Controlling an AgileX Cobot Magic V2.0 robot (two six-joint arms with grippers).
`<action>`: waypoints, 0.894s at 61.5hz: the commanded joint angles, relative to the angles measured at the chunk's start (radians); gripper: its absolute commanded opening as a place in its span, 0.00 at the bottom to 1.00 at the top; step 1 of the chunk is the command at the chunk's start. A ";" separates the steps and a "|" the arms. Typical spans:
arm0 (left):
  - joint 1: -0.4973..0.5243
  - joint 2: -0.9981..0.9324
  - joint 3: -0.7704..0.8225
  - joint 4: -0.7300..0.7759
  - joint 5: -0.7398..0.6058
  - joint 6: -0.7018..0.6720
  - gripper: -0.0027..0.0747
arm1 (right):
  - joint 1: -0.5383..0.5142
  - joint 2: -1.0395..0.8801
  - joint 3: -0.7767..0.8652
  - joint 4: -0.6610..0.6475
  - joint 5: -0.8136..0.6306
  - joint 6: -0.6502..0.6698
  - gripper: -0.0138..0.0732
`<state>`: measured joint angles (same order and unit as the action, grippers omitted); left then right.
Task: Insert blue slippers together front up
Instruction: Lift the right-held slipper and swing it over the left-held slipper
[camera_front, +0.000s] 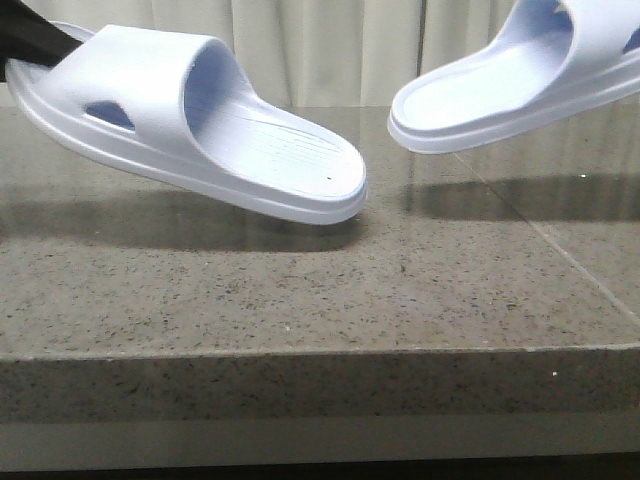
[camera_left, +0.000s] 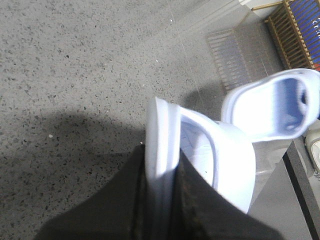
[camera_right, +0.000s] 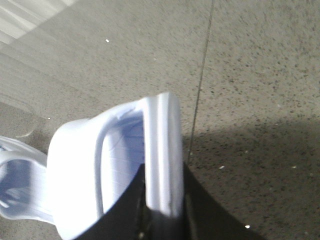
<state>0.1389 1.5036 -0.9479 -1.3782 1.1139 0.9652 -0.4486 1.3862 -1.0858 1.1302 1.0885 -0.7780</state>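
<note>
Above the stone table (camera_front: 300, 290), both blue slippers hung in the air, well clear of the top, w/ shadows under them. Left slipper (camera_front: 200, 120) sat at the left, sole down but tilted, its open end dipping toward the near right; right slipper (camera_front: 520, 80) hung at the upper right, open end toward the left slipper, apart from it w/ a clear gap between. Left gripper (camera_left: 160, 200) was clamped narrow on the left slipper's sole edge, dark fingers (camera_left: 192, 200) either side of the rim; right gripper (camera_right: 162, 210) gripped the right slipper's sole rim the same way. Step in hand looked like lining the two up before nesting. To do it well, probably: match tilt first, so soles ran parallel; bring one slipper's front toward the other's strap opening slowly, along one straight line; keep both off the table so nothing dragged. Edge grips looked thin, so foam might twist or slip if pushed hard. Which ends were toes I couldn't tell for sure.
</note>
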 joint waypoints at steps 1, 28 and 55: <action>-0.005 -0.038 -0.023 -0.101 0.027 -0.001 0.01 | -0.009 -0.094 0.004 0.066 -0.002 0.021 0.03; -0.204 0.088 -0.021 -0.285 -0.126 -0.001 0.01 | -0.007 -0.081 0.085 0.148 -0.010 0.020 0.03; -0.238 0.134 -0.021 -0.294 -0.182 -0.001 0.01 | 0.161 0.029 0.171 0.201 -0.188 0.008 0.03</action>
<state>-0.0926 1.6748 -0.9479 -1.6057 0.9000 0.9652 -0.3432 1.4291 -0.9163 1.2469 0.9404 -0.7538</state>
